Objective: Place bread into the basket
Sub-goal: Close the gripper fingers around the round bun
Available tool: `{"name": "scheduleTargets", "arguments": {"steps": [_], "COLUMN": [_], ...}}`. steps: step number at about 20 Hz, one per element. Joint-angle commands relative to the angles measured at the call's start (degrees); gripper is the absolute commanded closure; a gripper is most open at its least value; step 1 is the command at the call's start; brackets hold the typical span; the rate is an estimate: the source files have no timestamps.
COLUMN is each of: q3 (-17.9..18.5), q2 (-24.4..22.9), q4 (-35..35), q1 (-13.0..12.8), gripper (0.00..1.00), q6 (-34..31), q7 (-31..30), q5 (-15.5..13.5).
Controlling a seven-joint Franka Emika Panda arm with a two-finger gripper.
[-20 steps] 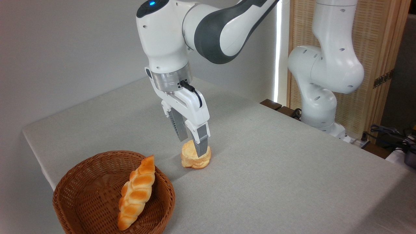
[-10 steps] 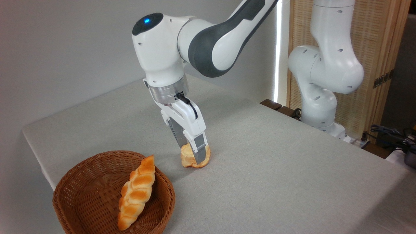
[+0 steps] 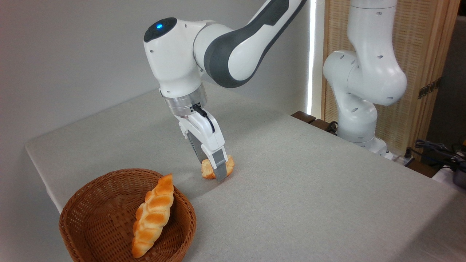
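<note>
My fingers (image 3: 215, 171) are open on both sides of the bread (image 3: 217, 169), just off the table (image 3: 309, 189), right of the basket (image 3: 91, 214). I should grip gently, lift clear of the rim, and release beside the braided loaf (image 3: 153, 214).

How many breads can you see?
2. The small bun is on the table, between the open gripper fingers. The long braided loaf lies in the basket. None looks hidden.

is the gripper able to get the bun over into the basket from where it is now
Probably yes: the gripper is open around the bun, and bare table lies between it and the basket, where only a braided loaf lies.
</note>
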Motion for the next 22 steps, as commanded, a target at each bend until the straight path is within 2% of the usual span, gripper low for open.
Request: {"name": "scheduleTargets", "arguments": {"steps": [1,2,6,8,17,22], "q3": [0.30,0.30,0.30,0.30,0.39,1.09], "q2": [0.36,0.36,0.88,0.97,0.88,0.36], "q4": [-0.09,-0.09,-0.09,-0.01,0.08,3.50], "q1": [-0.34,-0.34,-0.34,-0.34,-0.25,0.01], "gripper": [0.01,0.08,0.48,0.51,0.51,0.51], "q6": [0.82,0.82,0.82,0.82,0.73,0.55], "q7": [1.07,1.16,3.00,3.01,3.01,3.01], "q5": [-0.13,-0.13,-0.22,-0.13,-0.30,-1.00]}}
